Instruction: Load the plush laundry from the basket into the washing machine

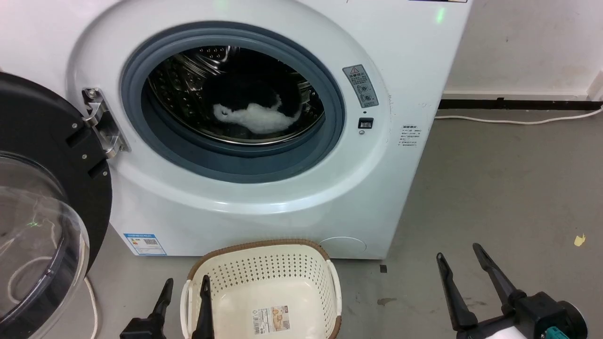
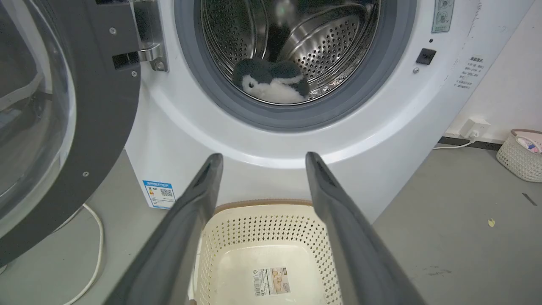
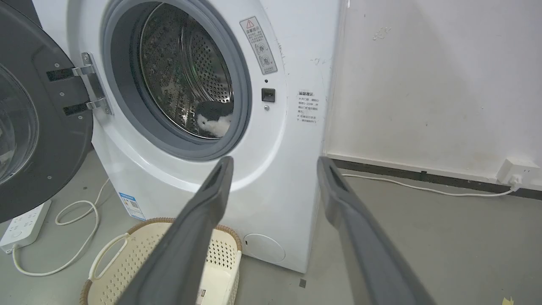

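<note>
Plush laundry [image 1: 254, 110] lies in the drum [image 1: 188, 89] of the washing machine [image 1: 282, 197], ahead of and above both grippers; the left gripper [image 1: 187, 280], fingers spread wide, hangs at the basket [image 1: 264, 270]'s left rim; the right gripper [image 1: 458, 251], equally wide, grasping nothing, hovers above floor [image 1: 494, 188].

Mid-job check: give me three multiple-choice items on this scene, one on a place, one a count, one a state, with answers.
1. Where is the plush laundry? A) basket B) drum C) floor
2. How many laundry items are in the basket? A) none B) one C) two
3. The washer door is: A) shut B) open C) removed
Answers: 1 B, it lies on the steel drum. 2 A, its bottom is bare but for a label. 3 B, it hangs swung out on its hinge.
</note>
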Controlling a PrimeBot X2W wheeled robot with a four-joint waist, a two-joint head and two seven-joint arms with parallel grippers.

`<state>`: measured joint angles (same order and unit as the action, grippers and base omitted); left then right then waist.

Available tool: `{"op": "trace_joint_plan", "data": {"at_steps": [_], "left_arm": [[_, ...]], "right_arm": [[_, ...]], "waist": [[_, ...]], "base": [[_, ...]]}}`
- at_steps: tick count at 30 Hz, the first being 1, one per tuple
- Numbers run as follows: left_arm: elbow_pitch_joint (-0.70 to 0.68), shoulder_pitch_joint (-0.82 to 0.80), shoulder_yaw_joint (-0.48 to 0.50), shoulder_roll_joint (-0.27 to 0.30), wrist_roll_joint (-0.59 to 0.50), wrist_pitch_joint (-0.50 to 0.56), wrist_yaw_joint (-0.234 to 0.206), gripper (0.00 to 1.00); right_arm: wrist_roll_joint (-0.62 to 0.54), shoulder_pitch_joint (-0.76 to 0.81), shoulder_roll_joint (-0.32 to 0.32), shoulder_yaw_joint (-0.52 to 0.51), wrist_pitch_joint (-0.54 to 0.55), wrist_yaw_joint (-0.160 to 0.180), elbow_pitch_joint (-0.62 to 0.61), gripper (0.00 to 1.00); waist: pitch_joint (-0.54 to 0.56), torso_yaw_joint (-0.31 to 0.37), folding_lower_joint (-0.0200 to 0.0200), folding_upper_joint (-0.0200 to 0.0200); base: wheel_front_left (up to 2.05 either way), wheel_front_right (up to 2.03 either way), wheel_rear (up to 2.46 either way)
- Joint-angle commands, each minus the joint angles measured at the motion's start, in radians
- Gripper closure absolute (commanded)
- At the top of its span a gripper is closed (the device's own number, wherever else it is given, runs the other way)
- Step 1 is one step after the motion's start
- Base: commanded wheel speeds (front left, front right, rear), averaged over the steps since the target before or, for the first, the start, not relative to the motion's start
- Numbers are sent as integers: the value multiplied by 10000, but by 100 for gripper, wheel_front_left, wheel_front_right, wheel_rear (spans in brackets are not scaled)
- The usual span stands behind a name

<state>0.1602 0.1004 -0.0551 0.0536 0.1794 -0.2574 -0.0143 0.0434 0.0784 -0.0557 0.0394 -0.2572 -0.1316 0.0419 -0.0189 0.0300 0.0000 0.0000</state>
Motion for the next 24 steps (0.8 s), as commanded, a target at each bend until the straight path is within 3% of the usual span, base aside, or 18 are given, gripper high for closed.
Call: {"op": "trace_joint_plan", "data": {"at_steps": [1,2,3,24], "left_arm": [[18,99,-16,-1,63,-43,10,0],[12,108,-13,-5,80,-43,11,0],[4,12,6,-4,34,0,0,100],[-225,-134,90,-10,-216,380,20,100]], "right_arm": [[-23,136,48,10,-46,9,50,0],[-18,137,49,17,-46,9,63,0],[0,0,4,13,0,0,46,100],[-62,-119,9,-45,371,1,-19,100]], "waist": [[26,8,0,0],[35,12,0,0],[36,13,0,-1],[59,-31,0,0]], "base": [[0,0,0],[0,0,0],[0,0,0],[0,0,0]]}}
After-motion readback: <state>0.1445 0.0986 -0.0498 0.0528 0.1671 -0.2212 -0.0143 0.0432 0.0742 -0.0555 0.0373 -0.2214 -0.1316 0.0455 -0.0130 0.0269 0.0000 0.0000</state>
